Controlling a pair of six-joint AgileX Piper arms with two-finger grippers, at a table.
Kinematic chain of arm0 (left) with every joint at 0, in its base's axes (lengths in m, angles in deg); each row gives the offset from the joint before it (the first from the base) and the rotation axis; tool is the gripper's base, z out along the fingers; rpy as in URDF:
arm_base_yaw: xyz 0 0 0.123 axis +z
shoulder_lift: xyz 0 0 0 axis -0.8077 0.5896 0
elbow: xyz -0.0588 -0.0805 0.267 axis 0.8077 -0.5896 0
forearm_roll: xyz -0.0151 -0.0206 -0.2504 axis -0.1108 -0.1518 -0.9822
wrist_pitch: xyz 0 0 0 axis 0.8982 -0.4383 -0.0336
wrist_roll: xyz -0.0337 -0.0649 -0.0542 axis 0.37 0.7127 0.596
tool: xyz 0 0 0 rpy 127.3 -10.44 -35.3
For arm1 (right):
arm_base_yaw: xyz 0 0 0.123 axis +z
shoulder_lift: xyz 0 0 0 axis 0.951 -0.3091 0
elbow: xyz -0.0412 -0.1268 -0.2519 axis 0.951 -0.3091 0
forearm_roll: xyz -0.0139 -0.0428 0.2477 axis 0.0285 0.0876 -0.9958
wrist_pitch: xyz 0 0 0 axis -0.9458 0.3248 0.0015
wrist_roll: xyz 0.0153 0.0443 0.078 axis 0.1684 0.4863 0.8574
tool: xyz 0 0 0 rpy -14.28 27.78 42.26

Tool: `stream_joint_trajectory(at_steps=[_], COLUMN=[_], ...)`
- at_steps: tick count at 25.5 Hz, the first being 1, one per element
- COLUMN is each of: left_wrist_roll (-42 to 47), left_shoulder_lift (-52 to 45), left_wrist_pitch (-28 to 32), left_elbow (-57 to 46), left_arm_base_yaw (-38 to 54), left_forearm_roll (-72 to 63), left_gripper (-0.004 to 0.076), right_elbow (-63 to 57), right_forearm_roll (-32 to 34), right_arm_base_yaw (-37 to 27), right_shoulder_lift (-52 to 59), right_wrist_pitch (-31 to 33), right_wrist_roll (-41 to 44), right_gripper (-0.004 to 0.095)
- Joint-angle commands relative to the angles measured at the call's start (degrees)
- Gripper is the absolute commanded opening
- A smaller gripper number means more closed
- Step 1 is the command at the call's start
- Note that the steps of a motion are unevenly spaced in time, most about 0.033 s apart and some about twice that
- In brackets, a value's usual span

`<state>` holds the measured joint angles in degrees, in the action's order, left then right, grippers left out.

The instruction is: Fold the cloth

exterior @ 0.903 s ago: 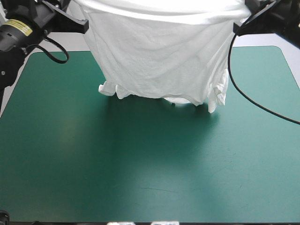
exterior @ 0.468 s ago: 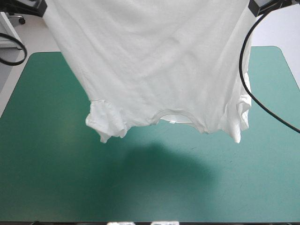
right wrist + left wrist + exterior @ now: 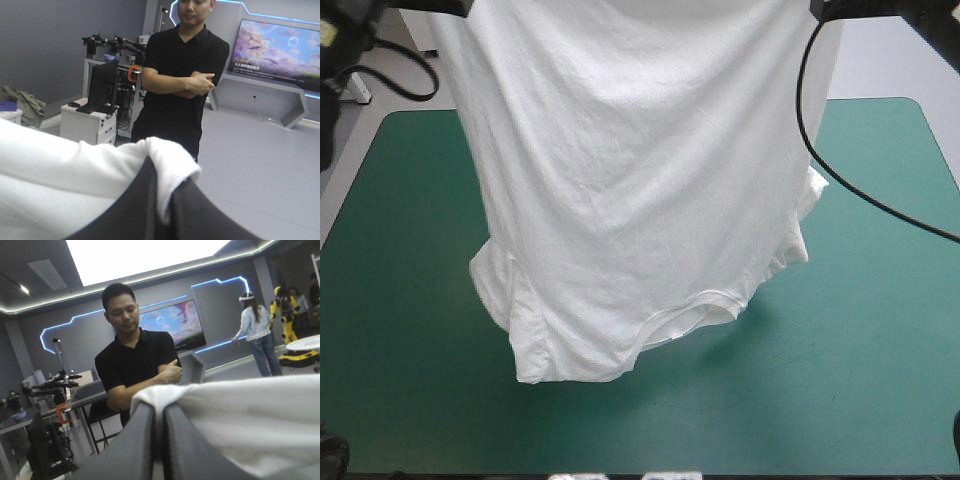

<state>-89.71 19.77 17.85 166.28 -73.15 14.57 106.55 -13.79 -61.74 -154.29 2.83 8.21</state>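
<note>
The white T-shirt [image 3: 630,170] hangs spread out in the air above the teal-green table, held by its hem with the collar [image 3: 692,318] lowest. One sleeve [image 3: 503,288] dangles at the left and the other [image 3: 802,238] at the right. My left gripper [image 3: 159,412] is shut on a bunched upper corner of the T-shirt [image 3: 240,410]. My right gripper [image 3: 162,192] is shut on the opposite corner of the T-shirt [image 3: 60,170]. In the high view both grippers sit at the upper corners, mostly cut off.
The teal-green cover [image 3: 880,350] lies below the hanging shirt, and the shirt's shadow falls on it near the front right. The shirt's lowest part hangs above the front half of the table.
The shirt has been lifted higher and swung toward the table's front. Its collar and left sleeve now hang over the front half. Both grippers have moved up to the picture's upper edge.
</note>
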Motion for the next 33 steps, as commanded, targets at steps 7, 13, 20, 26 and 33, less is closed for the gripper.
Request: stream_joint_trajectory(at_steps=[7, 13, 20, 26, 33], left_wrist_roll=[0.9, 4.0, 7.5, 10.0, 11.0], left_shoulder_lift=[9.7, 12.8, 16.4, 16.1, 0.9], left_wrist_pitch=[24.9, 26.1, 15.4, 6.8, 2.9], left_elbow=[1.2, 4.8, 5.0, -12.5, -46.9], left_arm_base_yaw=[1.5, 4.6, 4.6, 5.9, 6.0], left_forearm_roll=[2.5, -0.2, -1.7, -3.2, -5.2], left_gripper=[-0.0009, -0.0009, -0.0009, -0.0009, -0.0009], right_elbow=[1.6, 6.0, 5.0, -12.1, -41.7], right_forearm_roll=[0.7, 0.5, 0.0, -3.0, -3.2], right_arm_base_yaw=[0.0, 0.0, -0.1, -2.3, -2.3], right_shoulder_lift=[-9.3, -11.6, -13.4, -15.5, -7.9], right_wrist_pitch=[-23.7, -25.4, -19.4, -11.8, -3.4], right_wrist_roll=[-2.8, -4.0, -1.2, 3.2, 3.4], right_gripper=[-0.0017, -0.0017, -0.0017, -0.0017, -0.0017])
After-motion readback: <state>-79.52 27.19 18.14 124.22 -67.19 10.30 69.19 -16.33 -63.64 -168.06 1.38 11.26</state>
